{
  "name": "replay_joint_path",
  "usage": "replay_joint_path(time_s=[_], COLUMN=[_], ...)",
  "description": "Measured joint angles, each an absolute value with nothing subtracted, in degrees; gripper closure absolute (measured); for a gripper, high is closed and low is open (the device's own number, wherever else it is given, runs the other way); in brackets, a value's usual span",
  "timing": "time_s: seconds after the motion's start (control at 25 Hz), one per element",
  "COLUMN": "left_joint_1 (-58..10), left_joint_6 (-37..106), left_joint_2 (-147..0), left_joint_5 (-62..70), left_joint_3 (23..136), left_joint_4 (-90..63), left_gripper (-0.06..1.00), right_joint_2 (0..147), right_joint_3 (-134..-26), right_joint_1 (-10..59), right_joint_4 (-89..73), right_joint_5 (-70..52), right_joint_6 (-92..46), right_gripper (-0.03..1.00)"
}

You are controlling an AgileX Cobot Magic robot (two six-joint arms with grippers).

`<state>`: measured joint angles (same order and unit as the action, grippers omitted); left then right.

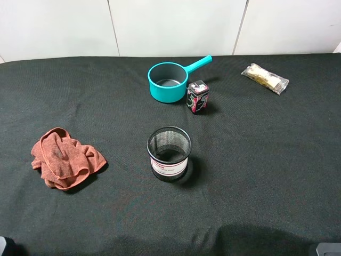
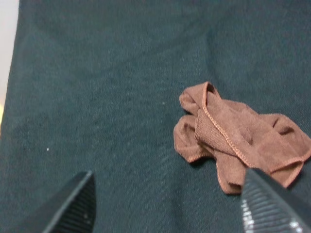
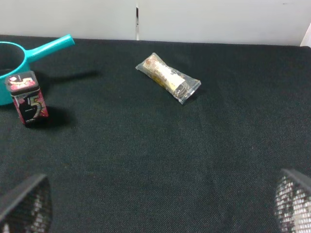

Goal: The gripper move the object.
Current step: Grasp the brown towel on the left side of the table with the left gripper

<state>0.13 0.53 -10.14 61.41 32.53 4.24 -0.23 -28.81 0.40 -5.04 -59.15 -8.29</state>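
Observation:
A crumpled reddish-brown cloth lies on the black tablecloth at the left; it also shows in the left wrist view. My left gripper is open and empty, hovering short of the cloth. A black mesh cup stands in the middle. A teal saucepan and a small black-and-pink tin stand at the back; the tin and a clear snack packet show in the right wrist view. My right gripper is open and empty, well back from them.
The snack packet lies at the back right near the white wall. The black cloth-covered table fills the view. Only the tips of both arms show, at the bottom corners of the high view.

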Motion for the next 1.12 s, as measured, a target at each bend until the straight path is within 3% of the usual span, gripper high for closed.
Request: replay_joint_path(time_s=[0.52,0.8,1.12], left_joint_1=[0.1,0.1,0.1], left_joint_6=[-2.1,-2.2,-2.2], left_joint_2=[-43.0,-53.9,-63.3], left_joint_5=[64.8,66.9,65.6], left_joint_3=[49.5,55.2,56.4], left_joint_4=[4.2,4.2,4.2], left_gripper=[0.24,0.15,0.13], right_joint_2=[-0.2,-0.2,-0.2], right_joint_3=[-28.8,-28.8,-28.8], right_joint_1=[0.4,0.4,0.4], right_joint_4=[-5.1,-5.1,-5.1], right_joint_5=[-59.2,-59.2,-59.2], right_joint_6=[-8.3,-8.3,-8.3], right_gripper=[0.27,0.27,0.27])
